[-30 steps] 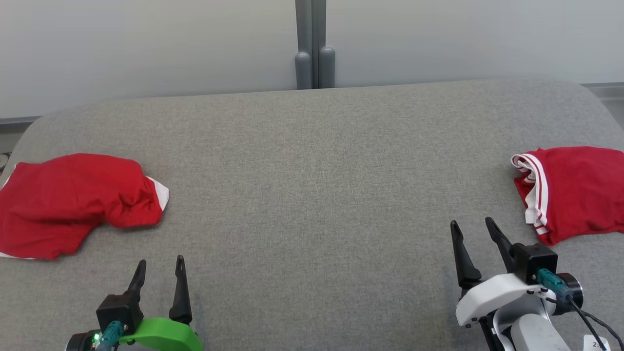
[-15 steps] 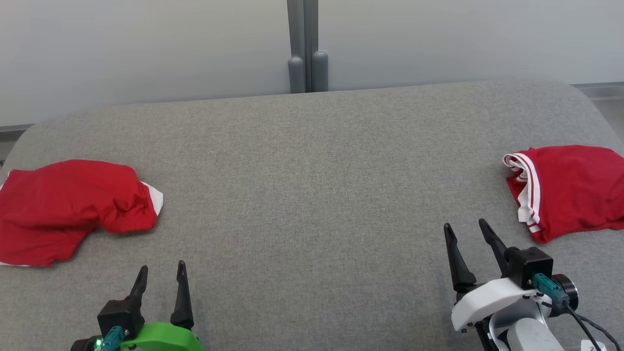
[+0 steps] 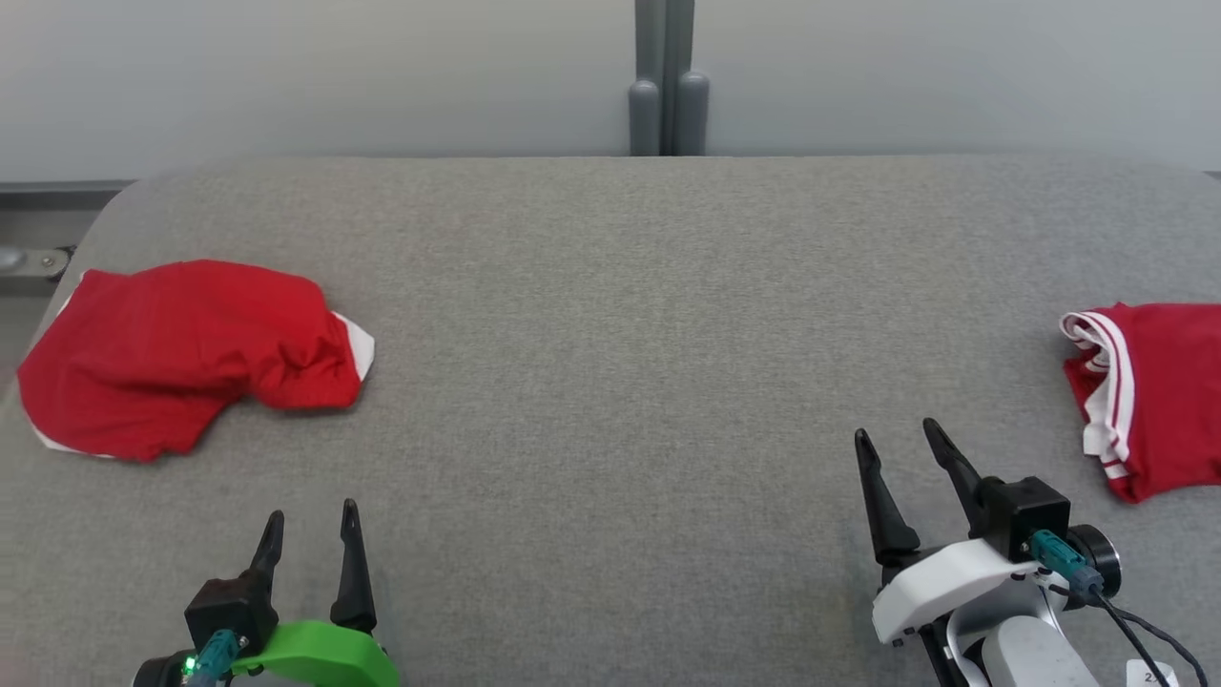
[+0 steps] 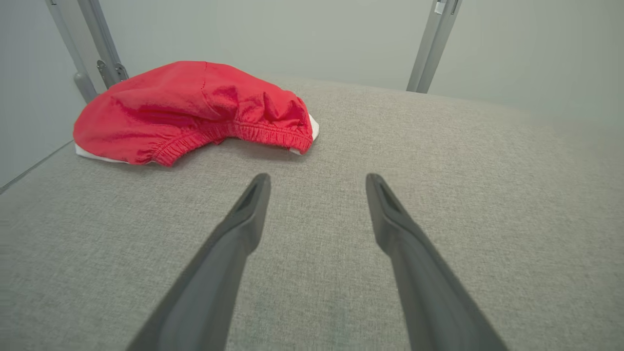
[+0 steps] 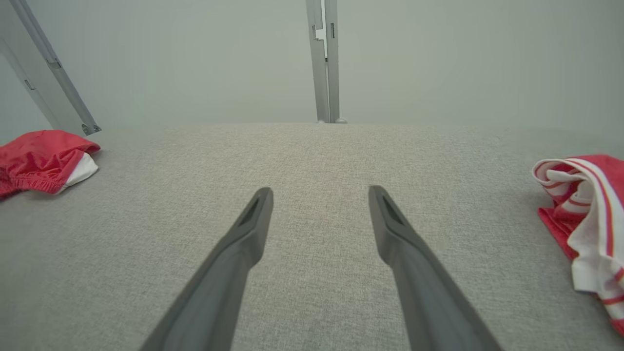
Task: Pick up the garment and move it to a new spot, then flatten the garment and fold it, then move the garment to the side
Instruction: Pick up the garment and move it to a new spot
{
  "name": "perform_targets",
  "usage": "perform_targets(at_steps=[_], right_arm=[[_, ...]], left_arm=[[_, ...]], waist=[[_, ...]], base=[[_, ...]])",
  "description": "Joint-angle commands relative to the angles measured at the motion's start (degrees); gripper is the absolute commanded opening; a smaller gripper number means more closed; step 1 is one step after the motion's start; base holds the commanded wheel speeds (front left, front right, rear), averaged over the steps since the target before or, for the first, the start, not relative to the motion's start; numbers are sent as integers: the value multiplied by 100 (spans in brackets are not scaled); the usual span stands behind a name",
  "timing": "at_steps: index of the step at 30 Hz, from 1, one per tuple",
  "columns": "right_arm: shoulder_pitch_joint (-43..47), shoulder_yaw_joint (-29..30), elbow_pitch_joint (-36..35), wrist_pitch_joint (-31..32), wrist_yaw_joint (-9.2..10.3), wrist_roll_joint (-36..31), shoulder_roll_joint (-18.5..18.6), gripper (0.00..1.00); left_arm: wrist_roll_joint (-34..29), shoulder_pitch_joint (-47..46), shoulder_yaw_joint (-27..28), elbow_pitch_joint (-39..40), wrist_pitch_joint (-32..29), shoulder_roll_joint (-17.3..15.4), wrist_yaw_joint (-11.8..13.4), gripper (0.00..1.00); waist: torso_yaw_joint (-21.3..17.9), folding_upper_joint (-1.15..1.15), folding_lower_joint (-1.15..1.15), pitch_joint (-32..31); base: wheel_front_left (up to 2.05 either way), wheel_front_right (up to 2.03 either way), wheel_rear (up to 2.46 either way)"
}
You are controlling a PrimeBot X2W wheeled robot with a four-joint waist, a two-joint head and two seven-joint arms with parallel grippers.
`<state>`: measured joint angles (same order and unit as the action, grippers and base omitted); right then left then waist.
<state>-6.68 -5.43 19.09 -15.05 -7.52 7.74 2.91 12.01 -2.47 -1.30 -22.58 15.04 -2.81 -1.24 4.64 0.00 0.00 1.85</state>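
A crumpled red garment (image 3: 181, 355) with a white edge lies at the left of the grey table (image 3: 610, 315); in the left wrist view this garment (image 4: 195, 109) sits ahead and to the left of my fingers. A second red garment (image 3: 1159, 396) with white stripes lies at the table's right edge, cut off by the frame, and appears as a striped garment (image 5: 585, 214) at the right of the right wrist view. My left gripper (image 3: 310, 530) hovers open near the front left, apart from the cloth. My right gripper (image 3: 897, 448) stands open at the front right, nothing between its fingers.
Beyond the table's far edge stands a pale wall with a grey upright post (image 3: 668, 81). The padded grey tabletop stretches bare between the two garments. A small metal fitting (image 3: 29, 260) shows off the table's left edge.
Everything in the head view has shifted to the right, so the camera turned; the garments lie as before. Both grippers stay open and hold their places near the front edge.
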Motion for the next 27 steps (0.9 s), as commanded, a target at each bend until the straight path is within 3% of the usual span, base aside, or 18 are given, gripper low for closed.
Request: perform_targets(at_steps=[1, 15, 21, 27], right_arm=[[-69, -2, -28, -17, 8, -61, 6, 100], [-325, -754, 156, -18, 8, -27, 50, 100], [-393, -940, 227, -18, 8, 36, 88, 100], [-438, -1015, 263, -18, 8, 85, 219, 100]], left_arm=[[59, -75, 1, -5, 14, -20, 22, 100], [308, 116, 89, -31, 14, -18, 127, 100], [473, 219, 195, -32, 14, -18, 123, 100], [641, 121, 298, -117, 13, -17, -49, 100]], waist=[[539, 0, 0, 208], [2218, 0, 0, 394], [2388, 0, 0, 421], [2208, 0, 0, 550]], base=[[0, 0, 0], [0, 0, 0], [0, 0, 0], [0, 0, 0]])
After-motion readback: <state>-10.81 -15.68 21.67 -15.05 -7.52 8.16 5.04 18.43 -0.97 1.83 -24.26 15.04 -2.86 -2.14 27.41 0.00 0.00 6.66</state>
